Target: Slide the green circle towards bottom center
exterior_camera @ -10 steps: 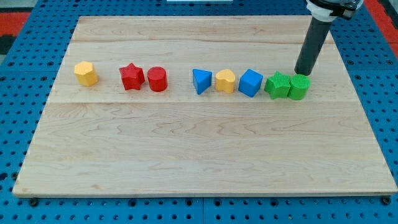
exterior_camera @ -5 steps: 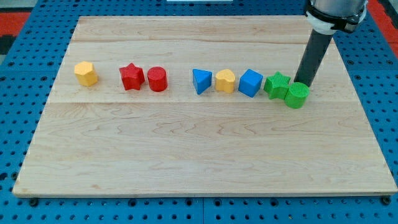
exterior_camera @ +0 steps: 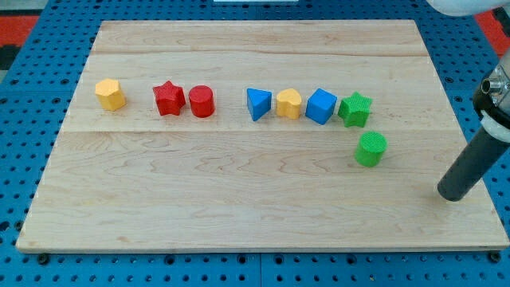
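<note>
The green circle (exterior_camera: 370,149) is a small green cylinder on the wooden board (exterior_camera: 239,199), right of centre, just below the green star (exterior_camera: 355,108) and apart from it. My tip (exterior_camera: 451,194) rests on the board near its right edge, well to the right of and a little below the green circle, not touching any block.
A row of blocks runs across the board's upper half: yellow hexagon (exterior_camera: 110,94), red star (exterior_camera: 169,98), red cylinder (exterior_camera: 202,101), blue triangle (exterior_camera: 257,104), yellow block (exterior_camera: 288,104), blue cube (exterior_camera: 321,106). The board's right edge lies close to my tip.
The green circle has slid down and slightly left, away from the green star. My tip has left it and swung down to the right side of the board.
</note>
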You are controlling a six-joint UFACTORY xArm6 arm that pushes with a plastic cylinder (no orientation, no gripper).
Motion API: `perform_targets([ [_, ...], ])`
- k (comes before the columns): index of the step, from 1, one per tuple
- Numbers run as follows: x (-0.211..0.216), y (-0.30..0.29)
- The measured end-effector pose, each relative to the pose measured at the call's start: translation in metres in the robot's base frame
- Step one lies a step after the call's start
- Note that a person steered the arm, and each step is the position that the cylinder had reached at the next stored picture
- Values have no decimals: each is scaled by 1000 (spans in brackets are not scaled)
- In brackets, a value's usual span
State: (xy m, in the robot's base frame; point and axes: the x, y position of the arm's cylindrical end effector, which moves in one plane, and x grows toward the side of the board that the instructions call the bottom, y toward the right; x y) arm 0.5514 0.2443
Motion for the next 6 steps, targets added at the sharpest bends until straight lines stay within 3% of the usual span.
perform_targets([
  [3, -34, 0],
  [4, -68, -21],
  [5, -82, -101],
  [6, -85, -122],
])
